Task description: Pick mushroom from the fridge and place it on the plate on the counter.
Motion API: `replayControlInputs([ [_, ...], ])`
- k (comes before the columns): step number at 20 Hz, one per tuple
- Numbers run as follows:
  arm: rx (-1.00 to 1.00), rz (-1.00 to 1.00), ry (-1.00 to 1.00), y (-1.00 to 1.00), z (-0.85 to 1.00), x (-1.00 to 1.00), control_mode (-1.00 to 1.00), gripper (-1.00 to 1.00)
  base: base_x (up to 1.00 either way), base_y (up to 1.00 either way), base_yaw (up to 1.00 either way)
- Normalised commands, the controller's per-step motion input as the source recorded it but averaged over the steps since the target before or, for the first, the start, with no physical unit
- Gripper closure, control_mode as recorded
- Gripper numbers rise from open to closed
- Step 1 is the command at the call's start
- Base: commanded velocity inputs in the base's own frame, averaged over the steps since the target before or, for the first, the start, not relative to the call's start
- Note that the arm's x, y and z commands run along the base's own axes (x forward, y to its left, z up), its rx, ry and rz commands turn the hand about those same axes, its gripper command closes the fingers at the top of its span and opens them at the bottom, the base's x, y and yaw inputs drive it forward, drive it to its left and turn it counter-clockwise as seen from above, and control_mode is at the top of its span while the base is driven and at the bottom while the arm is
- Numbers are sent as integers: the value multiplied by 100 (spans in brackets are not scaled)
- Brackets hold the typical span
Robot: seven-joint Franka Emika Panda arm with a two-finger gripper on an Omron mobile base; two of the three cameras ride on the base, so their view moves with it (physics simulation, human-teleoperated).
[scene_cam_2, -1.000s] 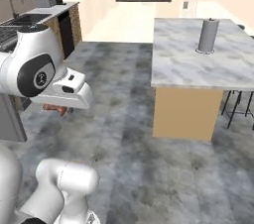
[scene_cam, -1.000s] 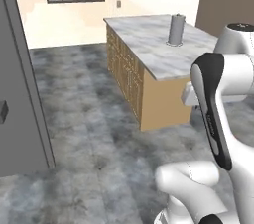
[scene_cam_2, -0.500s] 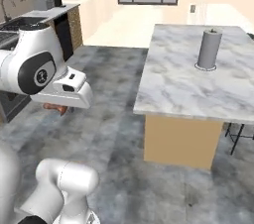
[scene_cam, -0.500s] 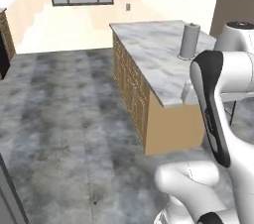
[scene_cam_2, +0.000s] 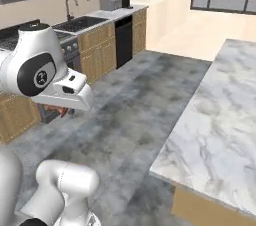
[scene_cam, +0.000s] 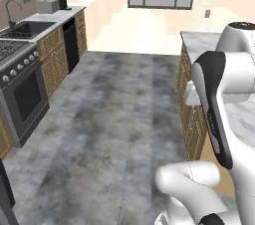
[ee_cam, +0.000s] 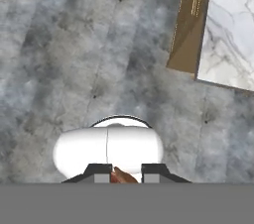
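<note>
With the mushroom clenched in my claw, fetching is done; placing it on the plate on the counter remains.

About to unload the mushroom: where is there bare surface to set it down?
The marble counter beside the arm is bare from its near edge back. The far counter is crowded: sink, toaster. The gripper is shut on the mushroom.
</note>
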Motion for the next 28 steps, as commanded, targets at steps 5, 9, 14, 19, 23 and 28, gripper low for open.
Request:
replayControlInputs([
  [5, 0, 0, 0, 0, 0, 0, 100, 100, 100, 0, 69],
  [9, 0, 0, 0, 0, 0, 0, 100, 100, 100, 0, 67],
  [14, 0, 0, 0, 0, 0, 0, 100, 100, 100, 13, 64],
  [19, 0, 0, 0, 0, 0, 0, 100, 100, 83, 38, 59],
  [23, 0, 0, 0, 0, 0, 0, 100, 100, 81, 20, 55],
  [28, 0, 0, 0, 0, 0, 0, 100, 100, 79, -7, 46],
])
